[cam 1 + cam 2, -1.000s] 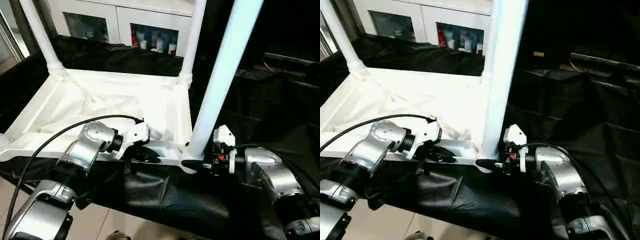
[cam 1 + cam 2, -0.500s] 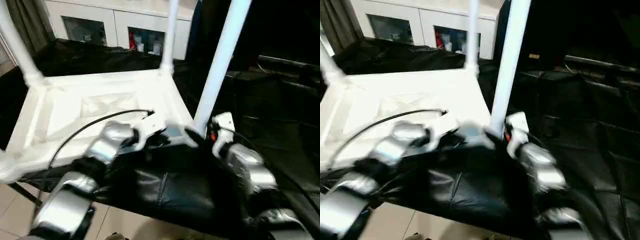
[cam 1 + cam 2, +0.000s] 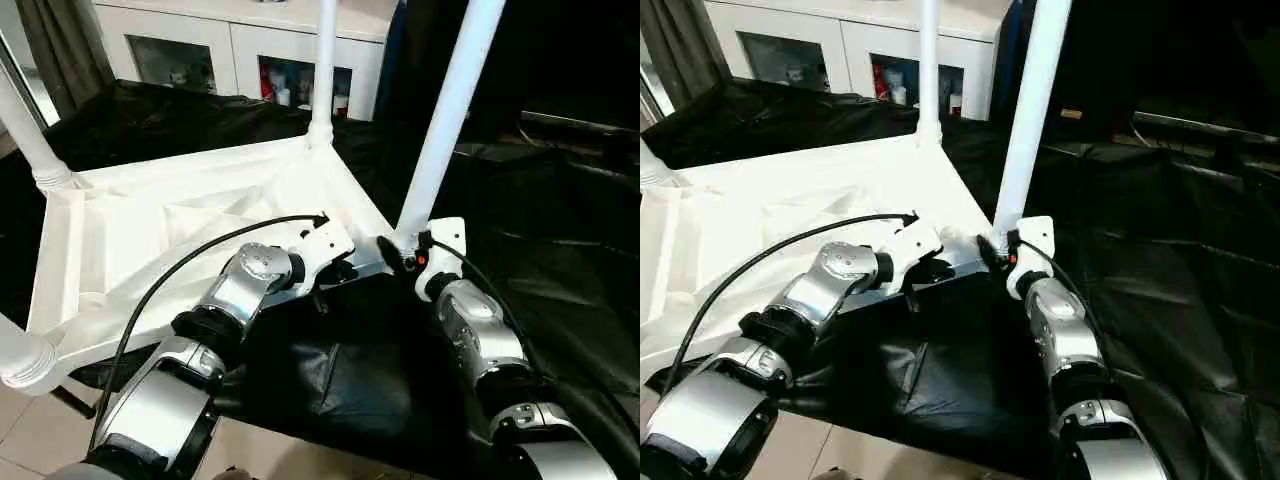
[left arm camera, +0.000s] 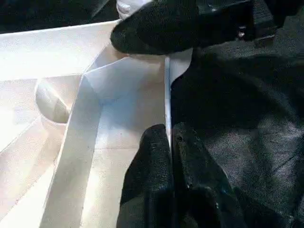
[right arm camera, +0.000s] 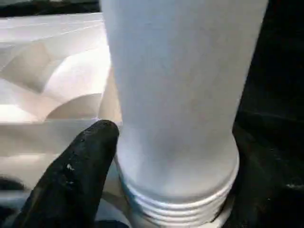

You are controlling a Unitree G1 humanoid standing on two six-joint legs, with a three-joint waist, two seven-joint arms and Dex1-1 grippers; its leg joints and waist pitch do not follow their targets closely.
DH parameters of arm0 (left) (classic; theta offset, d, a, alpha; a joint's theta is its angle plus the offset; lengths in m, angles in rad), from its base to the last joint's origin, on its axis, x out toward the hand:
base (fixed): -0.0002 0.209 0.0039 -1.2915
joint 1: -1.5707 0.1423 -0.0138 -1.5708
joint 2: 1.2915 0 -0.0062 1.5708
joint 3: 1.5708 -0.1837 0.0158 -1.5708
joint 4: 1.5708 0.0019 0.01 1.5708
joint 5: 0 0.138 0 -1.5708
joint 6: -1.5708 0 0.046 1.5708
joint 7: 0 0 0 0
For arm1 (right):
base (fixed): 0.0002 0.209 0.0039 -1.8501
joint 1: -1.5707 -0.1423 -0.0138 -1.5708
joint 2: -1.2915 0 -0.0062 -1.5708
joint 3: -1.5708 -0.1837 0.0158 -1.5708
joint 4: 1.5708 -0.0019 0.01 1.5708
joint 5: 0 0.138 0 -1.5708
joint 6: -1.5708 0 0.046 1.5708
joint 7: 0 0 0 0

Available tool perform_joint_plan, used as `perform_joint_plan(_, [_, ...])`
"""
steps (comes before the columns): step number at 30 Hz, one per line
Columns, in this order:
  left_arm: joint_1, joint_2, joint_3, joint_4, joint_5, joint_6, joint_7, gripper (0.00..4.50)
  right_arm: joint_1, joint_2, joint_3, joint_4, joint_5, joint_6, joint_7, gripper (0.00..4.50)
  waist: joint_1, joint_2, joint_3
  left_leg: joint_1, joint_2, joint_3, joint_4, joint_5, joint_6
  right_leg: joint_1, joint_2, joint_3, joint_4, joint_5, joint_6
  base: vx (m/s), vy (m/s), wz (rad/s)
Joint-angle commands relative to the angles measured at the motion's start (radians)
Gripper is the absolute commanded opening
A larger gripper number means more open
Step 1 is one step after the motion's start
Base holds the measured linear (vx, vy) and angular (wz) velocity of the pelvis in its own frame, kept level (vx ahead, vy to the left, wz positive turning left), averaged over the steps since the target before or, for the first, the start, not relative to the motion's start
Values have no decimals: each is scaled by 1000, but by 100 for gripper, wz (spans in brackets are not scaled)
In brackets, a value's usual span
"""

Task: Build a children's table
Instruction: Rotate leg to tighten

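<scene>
The white children's table lies upside down on the black cloth, its ribbed top (image 3: 180, 220) facing up and turned at an angle to me. Legs stand in the corner sockets: near right leg (image 3: 445, 120), far leg (image 3: 323, 70), left leg (image 3: 25, 130) and a near left leg stub (image 3: 20, 355). My left gripper (image 3: 335, 270) is shut on the thin near rim (image 4: 167, 95), fingers (image 4: 152, 161) pinched on either side. My right gripper (image 3: 400, 255) is at the near right leg's base (image 5: 175, 142). One finger (image 5: 80, 166) presses its side; the other is hidden behind it.
A white glass-door cabinet (image 3: 200, 50) with bottles stands behind the table. The black cloth (image 3: 330, 380) covers the bench and runs off to the right. Tiled floor (image 3: 20, 430) shows past the near left edge. A black cable (image 3: 170, 280) loops over my left forearm.
The table has turned on the cloth: its near right corner has swung away from me, so the near rim now runs diagonally. Both arms have reached forward with it, keeping their holds.
</scene>
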Motion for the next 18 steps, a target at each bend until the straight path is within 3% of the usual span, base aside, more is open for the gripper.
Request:
perform_joint_plan(1, [27, 3, -12, -44, -45, -42, -101, 0, 36, -20, 95, -63, 11, 18, 224, 369, 3, -13, -47, -3, 24, -12, -70, -173, 70, 48, -76, 41, -83, -228, -182, 0, 0, 0])
perform_joint_plan(6, [60, 66, -24, -103, -68, -57, -228, 0, 85, -131, 145, -173, 53, 39, 473, 369, 5, -13, -50, -5, 29, -14, -68, -144, 91, 51, -77, 41, -75, -178, -203, 0, 0, 0])
perform_joint_plan(7, [81, 99, -25, -143, -94, -54, -309, 0, 105, -185, 164, -228, 75, 59, 580, 369, 4, -14, -49, -5, 28, -12, -67, -141, 98, 51, -74, 40, -74, -161, -209, 0, 0, 0])
perform_joint_plan(11, [105, 137, -28, -199, -126, -31, -399, 0, 111, -225, 165, -261, 99, 88, 664, 369, 6, -12, -48, -1, 32, -11, -69, -160, 94, 46, -76, 40, -76, -188, -219, 0, 0, 0])
perform_joint_plan(14, [120, 174, -35, -236, -139, -5, -464, 0, 109, -253, 173, -273, 96, 94, 715, 369, 12, -10, -50, 0, 36, -8, -66, -136, 93, 46, -75, 40, -65, -133, -239, 0, 0, 0])
perform_joint_plan(16, [122, 191, -30, -240, -140, -3, -487, 0, 108, -267, 185, -271, 83, 90, 739, 369, 16, -15, -49, -1, 33, -5, -65, -126, 91, 45, -72, 39, -64, -117, -242, 0, 0, 0])
perform_joint_plan(18, [122, 196, -29, -241, -138, -4, -490, 0, 107, -269, 186, -272, 87, 96, 744, 369, 18, -12, -50, 0, 34, -7, -66, -130, 86, 45, -74, 40, -63, -121, -240, 0, 0, 0])
